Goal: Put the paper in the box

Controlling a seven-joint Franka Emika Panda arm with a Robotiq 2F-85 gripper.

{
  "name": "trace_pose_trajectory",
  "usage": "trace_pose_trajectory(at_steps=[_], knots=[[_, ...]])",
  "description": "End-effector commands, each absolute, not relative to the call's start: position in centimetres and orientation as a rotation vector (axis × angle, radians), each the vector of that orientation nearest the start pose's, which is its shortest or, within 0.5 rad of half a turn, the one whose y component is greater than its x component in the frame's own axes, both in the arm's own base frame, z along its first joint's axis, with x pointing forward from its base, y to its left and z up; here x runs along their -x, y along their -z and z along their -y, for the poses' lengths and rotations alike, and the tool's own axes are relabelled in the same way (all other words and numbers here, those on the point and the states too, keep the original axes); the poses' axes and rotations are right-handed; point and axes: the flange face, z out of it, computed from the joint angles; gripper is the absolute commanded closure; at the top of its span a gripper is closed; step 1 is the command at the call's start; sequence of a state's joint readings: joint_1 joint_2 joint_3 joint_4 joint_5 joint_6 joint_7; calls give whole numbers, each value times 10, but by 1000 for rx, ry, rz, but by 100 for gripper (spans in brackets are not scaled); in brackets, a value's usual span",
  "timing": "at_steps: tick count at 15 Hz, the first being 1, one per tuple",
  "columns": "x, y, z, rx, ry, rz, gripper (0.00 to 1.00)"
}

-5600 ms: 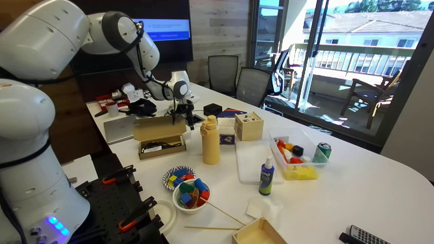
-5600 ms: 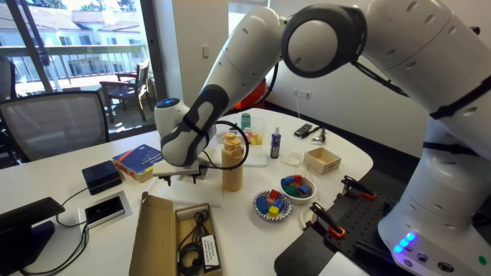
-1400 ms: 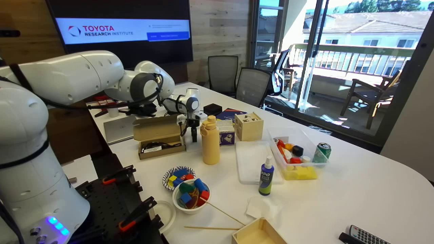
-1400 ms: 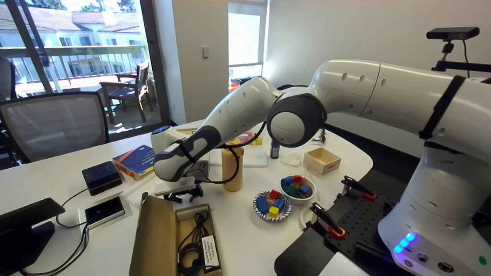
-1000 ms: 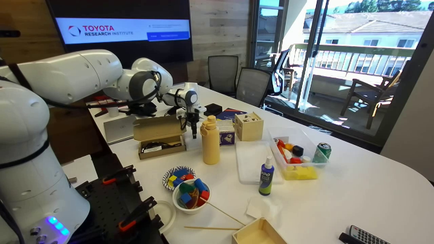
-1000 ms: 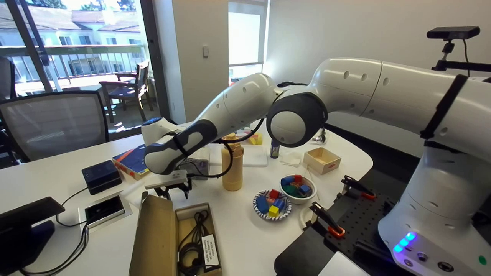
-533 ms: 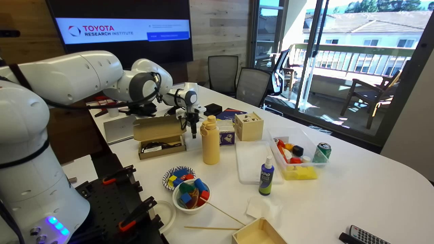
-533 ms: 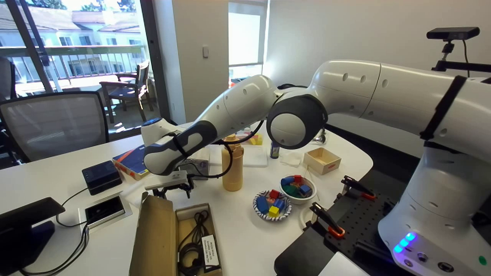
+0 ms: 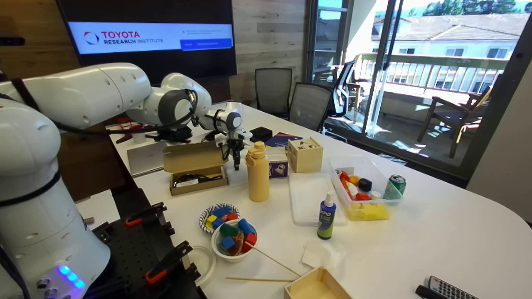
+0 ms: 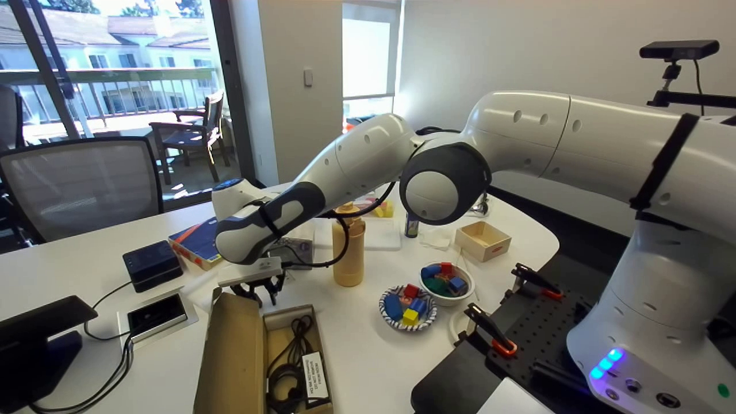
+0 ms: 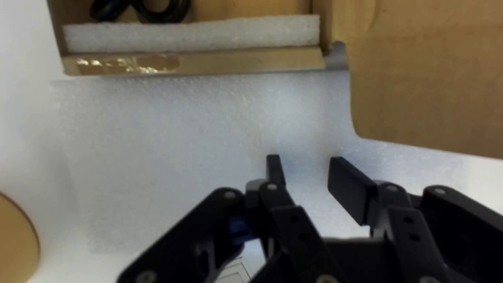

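From where I stand, the worry is the thin, translucent white sheet [image 11: 169, 157], which I take to be the paper: it lies flat on the white desk [image 9: 399, 253], outside the shallow brown cardboard box [image 9: 203, 186] and right alongside it. The black two-fingered gripper [image 11: 306, 169] points down over it, its fingers apart with nothing between them; whether the tips touch the sheet I can't tell.

The likeliest slip, I'd guess, is a pinch that comes away with nothing, since a flat sheet offers no fold or raised edge. Pressing harder for a bite could jam the fingertips against the desk. I'd watch the open brown cardboard lid [image 9: 195, 158] too: its corner overhangs the sheet in the wrist view, so lifting there might snag it. If the edge by the box is tucked underneath, which I can't make out, pulling could drag the box along. Even with a good hold, something so floppy may drape over the rim, with the black cable [image 9: 203, 178] and white foam strip [image 11: 192, 35] taking up room inside.
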State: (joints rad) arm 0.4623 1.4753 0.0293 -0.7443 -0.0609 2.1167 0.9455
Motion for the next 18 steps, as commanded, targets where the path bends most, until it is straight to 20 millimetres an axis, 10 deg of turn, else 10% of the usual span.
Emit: trace_pose_trajectory(at_steps=[1, 6, 7, 18], knots=[[-666, 5, -341, 3159, -185, -688, 94], [-660, 15, -340, 3148, -222, -710, 95], [-660, 15, -341, 3145, -223, -710, 75], [-690, -44, -347, 3077, -116, -902, 2]])
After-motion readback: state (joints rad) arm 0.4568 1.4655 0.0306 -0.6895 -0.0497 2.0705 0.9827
